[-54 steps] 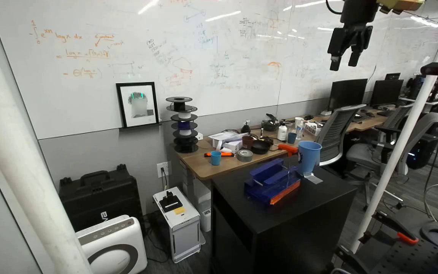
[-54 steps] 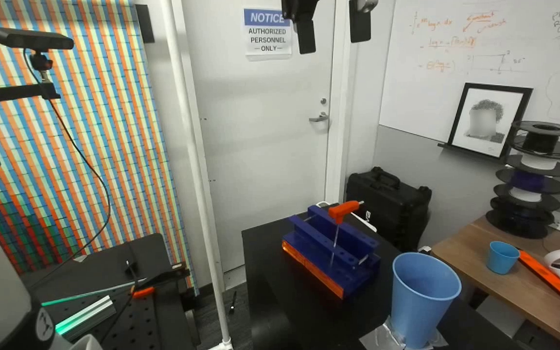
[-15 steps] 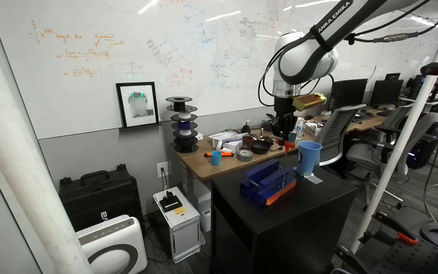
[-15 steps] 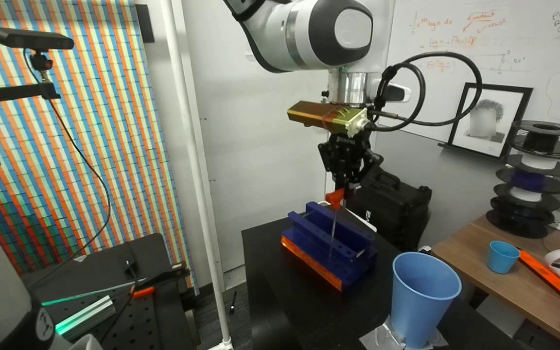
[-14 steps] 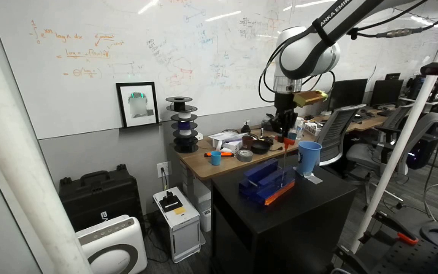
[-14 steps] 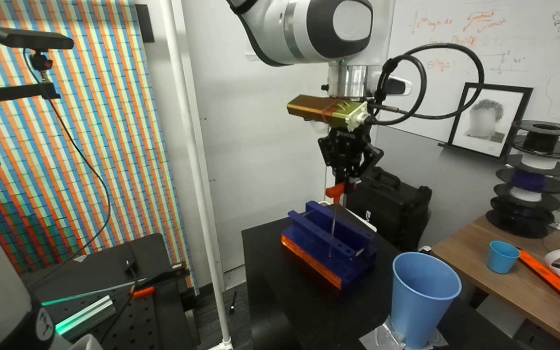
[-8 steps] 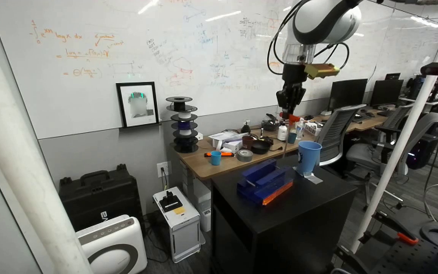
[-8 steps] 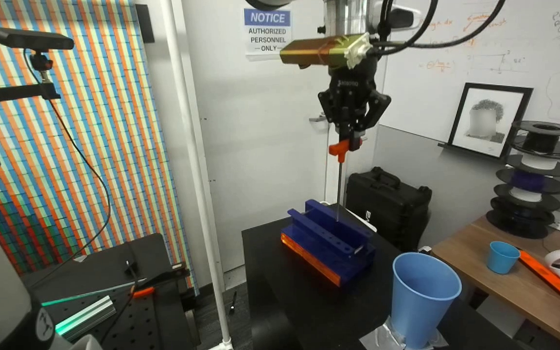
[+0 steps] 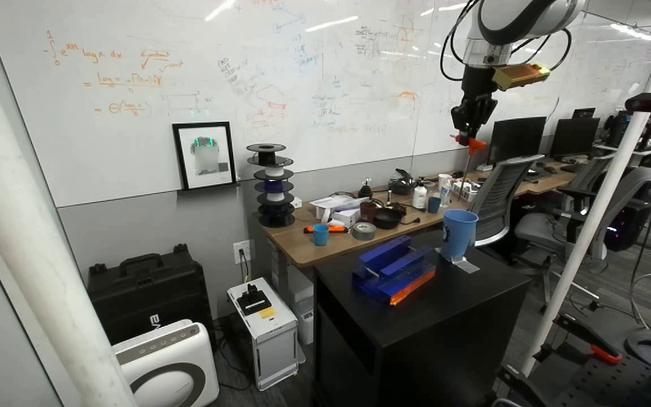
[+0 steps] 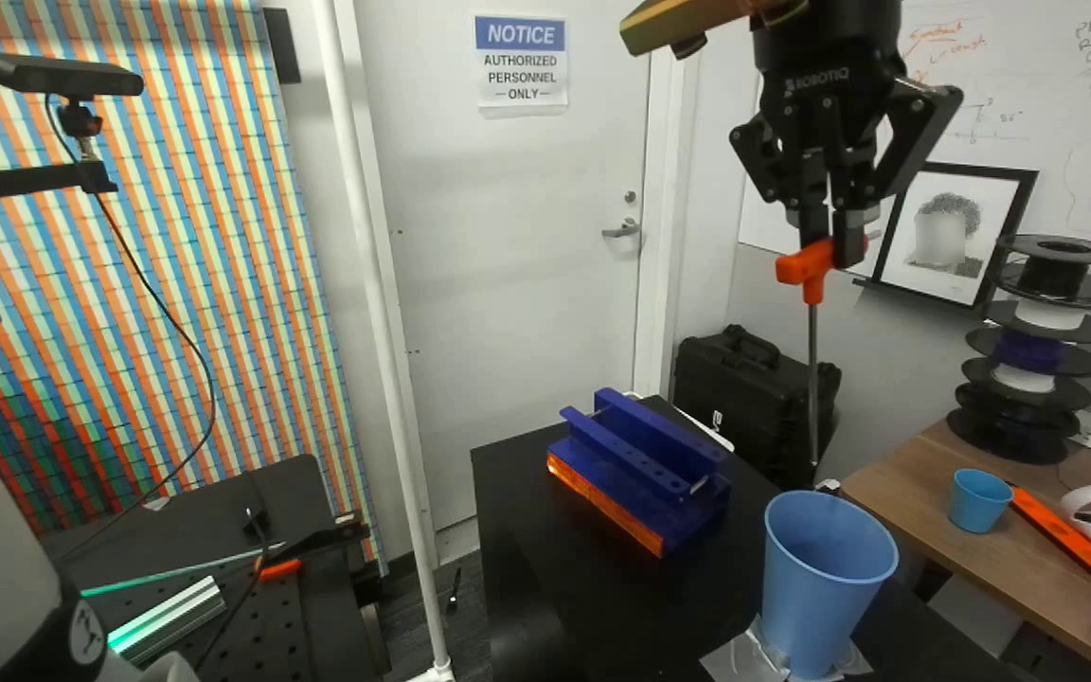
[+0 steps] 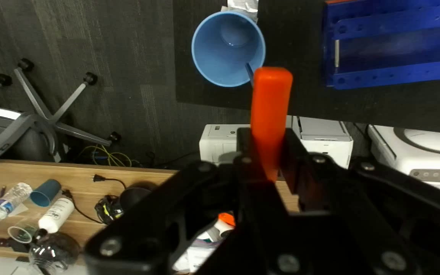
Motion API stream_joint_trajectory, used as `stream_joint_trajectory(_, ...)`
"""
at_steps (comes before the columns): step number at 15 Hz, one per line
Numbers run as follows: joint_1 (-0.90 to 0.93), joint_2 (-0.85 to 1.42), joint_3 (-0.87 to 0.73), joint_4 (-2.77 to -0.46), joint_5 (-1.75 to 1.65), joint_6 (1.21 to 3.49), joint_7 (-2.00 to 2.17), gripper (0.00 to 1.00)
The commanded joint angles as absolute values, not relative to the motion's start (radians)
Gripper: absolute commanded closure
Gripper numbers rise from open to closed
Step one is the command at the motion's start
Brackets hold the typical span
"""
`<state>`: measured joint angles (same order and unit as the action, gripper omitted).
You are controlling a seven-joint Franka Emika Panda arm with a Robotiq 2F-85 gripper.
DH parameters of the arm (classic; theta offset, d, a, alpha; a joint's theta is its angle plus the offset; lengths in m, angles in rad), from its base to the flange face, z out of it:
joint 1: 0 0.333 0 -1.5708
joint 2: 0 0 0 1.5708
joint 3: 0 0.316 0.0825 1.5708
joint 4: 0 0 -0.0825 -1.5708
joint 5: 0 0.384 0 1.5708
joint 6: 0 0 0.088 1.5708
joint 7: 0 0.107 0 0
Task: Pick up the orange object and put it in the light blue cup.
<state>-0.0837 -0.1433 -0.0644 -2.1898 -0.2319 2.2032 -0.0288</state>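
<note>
Aloft | hand (image 10: 832, 241) pinches orange tool (image 10: 810, 271) | shaft (image 10: 813, 388) hangs beneath hand, above light blue cup (image 10: 818, 606)

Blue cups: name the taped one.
The tall light blue cup on the black cabinet: tape at its base. Smaller blue cups on the desk show none.

Smooth plastic orange handle (image 10: 813, 267), metal shank (image 10: 813, 379), smooth plastic light blue cup (image 10: 825, 592), wood-grain desk (image 10: 920, 493)

Farther off, an exterior view faces the whiteboard (image 9: 303, 79), cup (image 9: 461, 234) at three; nearer, an exterior view faces the door (image 10: 508, 284), cup at four; the wrist view looks steeply down, cup at twelve; all share the counter (image 9: 455, 291)
</note>
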Motion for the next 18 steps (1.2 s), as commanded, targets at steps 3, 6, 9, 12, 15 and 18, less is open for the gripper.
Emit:
stream_joint_trajectory(3, -0.099, -0.027, -0.082, -2.154, -0.238, 2.287, -0.008, 0.85)
stream_joint_trajectory(6, -0.095, 0.054, -0.083, -2.148, -0.225, 2.327, -0.008, 0.85)
stream_joint_trajectory(9, -0.093, 0.111, -0.083, -2.146, -0.208, 2.307, -0.019, 0.64)
stream_joint_trajectory(12, -0.094, 0.1, -0.084, -2.139, -0.196, 2.284, -0.028, 0.4)
stream_joint_trajectory(15, -0.092, 0.005, -0.075, -2.143, -0.139, 2.235, -0.067, 0.17)
stream_joint_trajectory(18, -0.079, -0.102, -0.065, -2.162, -0.077, 2.15, -0.136, 0.0)
